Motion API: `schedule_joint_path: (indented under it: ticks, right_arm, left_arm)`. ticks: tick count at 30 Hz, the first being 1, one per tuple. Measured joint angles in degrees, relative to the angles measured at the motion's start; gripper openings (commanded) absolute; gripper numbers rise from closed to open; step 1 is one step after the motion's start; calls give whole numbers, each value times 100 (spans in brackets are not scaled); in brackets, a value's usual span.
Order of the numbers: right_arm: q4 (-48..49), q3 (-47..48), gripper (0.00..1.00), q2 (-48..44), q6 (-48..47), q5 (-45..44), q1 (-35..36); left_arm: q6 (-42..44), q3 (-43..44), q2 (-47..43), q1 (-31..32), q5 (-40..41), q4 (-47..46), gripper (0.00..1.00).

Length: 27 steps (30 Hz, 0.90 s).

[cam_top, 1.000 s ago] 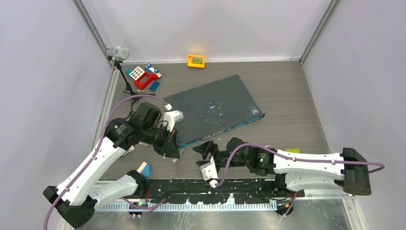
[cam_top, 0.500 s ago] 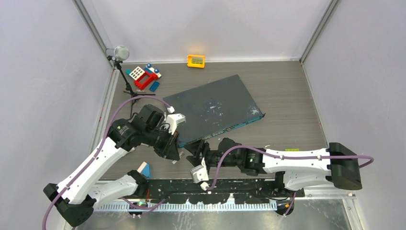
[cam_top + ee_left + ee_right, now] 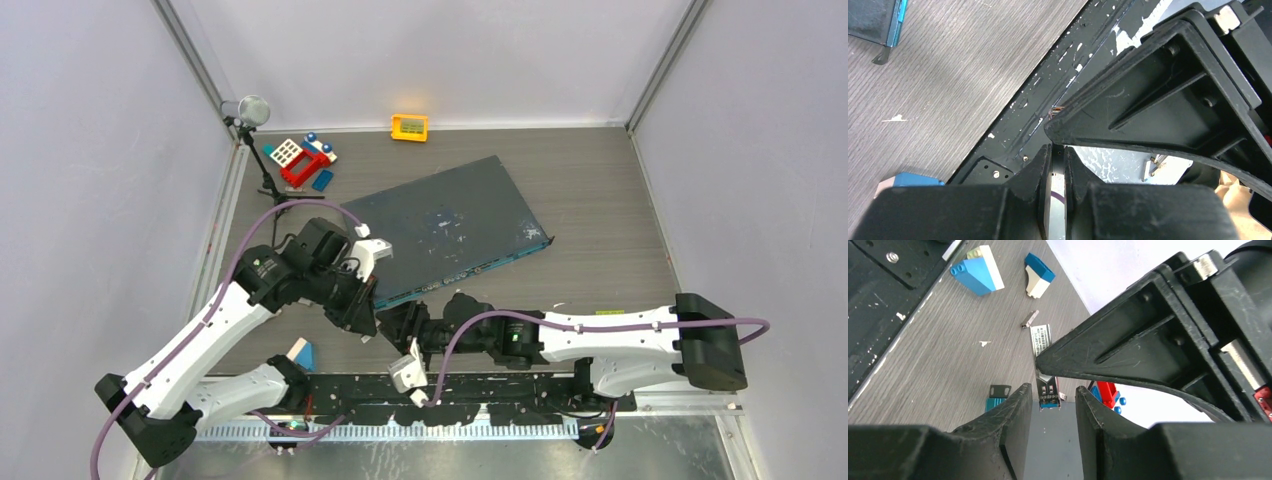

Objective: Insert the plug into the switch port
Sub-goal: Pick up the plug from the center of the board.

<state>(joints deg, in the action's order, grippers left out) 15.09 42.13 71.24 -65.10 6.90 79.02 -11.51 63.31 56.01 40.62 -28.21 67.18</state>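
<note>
Grey wood-grain desk [image 3: 600, 200]: the switch [image 3: 450, 215] lies angled at its middle, with the switch port [image 3: 455, 272] row facing the near edge. Your left gripper [image 3: 363, 320] is pinching the plug [image 3: 1041, 340] just off the switch's near-left corner. Your right gripper [image 3: 1054, 389] stands half-spread either side of the plug, not yet clamping it.
</note>
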Motion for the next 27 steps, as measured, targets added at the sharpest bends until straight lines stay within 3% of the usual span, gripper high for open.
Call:
schedule_joint_path:
  ticks: [4, 9, 17, 27]
  right_arm:
    - [-83, 0, 44, 31, -105, -140, 0]
    - [-107, 7, 32, 81, -199, -284, 0]
    - [-122, 15, 38, 116, -201, -278, 0]
    - [-243, 42, 13, 116, -160, -216, 0]
  left_arm:
    - [0, 0, 2, 20, 7, -2, 0]
    - [0, 0, 2, 26, 15, -2, 0]
    - [0, 0, 2, 63, 20, 0, 1]
    - [0, 0, 11, 90, 33, 2, 4]
